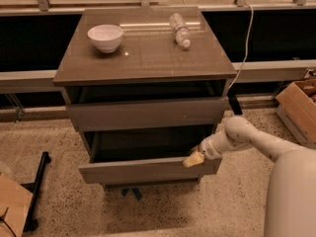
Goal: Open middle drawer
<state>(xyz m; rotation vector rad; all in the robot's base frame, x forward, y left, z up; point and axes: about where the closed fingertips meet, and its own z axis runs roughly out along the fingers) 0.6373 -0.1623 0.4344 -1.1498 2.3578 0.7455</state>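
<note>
The grey-brown cabinet (143, 58) has its drawers partly out. The middle drawer (143, 171) has a plain flat front and is pulled out toward me, showing a dark shallow interior (148, 144). The drawer above it (145, 112) stands slightly out from under the top. My gripper (193, 158) comes in from the right on the white arm (247, 137). Its yellowish tip rests on the top edge of the middle drawer's front near its right end.
A white bowl (105, 37) and a lying plastic bottle (180, 29) sit on the cabinet top. A cardboard box (298, 107) stands at the right. A black stand (37, 191) and cardboard (12, 206) lie at the lower left. A white cable (247, 48) hangs behind the cabinet.
</note>
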